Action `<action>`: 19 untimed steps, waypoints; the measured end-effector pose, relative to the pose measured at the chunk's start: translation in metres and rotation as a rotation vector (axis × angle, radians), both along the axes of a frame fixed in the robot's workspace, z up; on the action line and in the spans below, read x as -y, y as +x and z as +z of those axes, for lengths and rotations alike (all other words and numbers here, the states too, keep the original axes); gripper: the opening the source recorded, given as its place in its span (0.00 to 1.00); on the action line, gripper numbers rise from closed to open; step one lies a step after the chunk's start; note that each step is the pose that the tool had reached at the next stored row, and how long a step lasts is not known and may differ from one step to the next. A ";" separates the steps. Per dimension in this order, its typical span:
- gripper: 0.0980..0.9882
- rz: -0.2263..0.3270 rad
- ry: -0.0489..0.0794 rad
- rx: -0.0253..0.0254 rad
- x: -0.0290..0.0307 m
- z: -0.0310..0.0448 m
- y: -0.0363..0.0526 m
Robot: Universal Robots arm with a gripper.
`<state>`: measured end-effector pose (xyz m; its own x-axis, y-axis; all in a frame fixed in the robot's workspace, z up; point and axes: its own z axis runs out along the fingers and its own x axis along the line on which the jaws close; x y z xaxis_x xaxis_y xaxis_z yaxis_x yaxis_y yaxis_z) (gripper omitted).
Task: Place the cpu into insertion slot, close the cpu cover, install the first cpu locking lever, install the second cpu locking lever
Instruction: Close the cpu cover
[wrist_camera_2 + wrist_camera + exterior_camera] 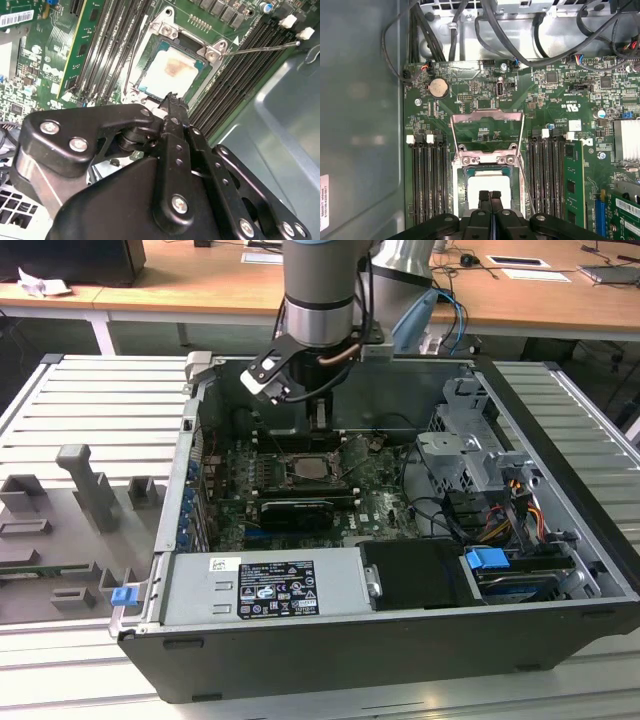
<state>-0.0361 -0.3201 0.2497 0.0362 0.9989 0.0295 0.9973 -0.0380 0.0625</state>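
Two black fingers of the tool [490, 195] are pressed together, with no gap between them and nothing clamped. Their tips hang well above the cpu [489, 182]; they do not touch it. The cpu is a pale square chip that lies flat inside the insertion slot [487, 171], and the dark rim of the slot shows around it. In the second wrist view a brownish stain marks the top face of the chip.

The cpu cover [487, 116] is open. It is swung back away from the slot, its hinge edge is just beside the slot, and the green motherboard [470, 95] shows through its square window. One thin wire locking lever [260, 48] is not latched and reaches out from the corner of the slot across the long black memory slots [107, 45]. A second thin lever [131, 65] runs along the opposite side of the slot, also free.

In the exterior view the arm [318, 300] comes down into an open computer case [400, 660], and the tool is above the middle of the board. The case lies on a slatted metal tabletop [90, 405]. Some grey fixtures [90, 490] stand on the tabletop at the exterior view's left, well apart from the tool.
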 end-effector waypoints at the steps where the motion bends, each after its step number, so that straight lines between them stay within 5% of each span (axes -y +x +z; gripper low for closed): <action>1: 0.01 0.000 0.000 0.0000 0.0000 0.0001 0.0007; 8: 0.01 0.000 0.000 0.0000 0.0000 0.0012 0.0104; 14: 0.01 -0.001 -0.002 0.0004 0.0000 0.0160 0.0130; 19: 0.01 -0.001 -0.003 -0.0091 0.0000 0.0159 0.0480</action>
<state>0.0119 -0.3202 0.2657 0.0373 0.9990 0.0264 0.9978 -0.0387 0.0535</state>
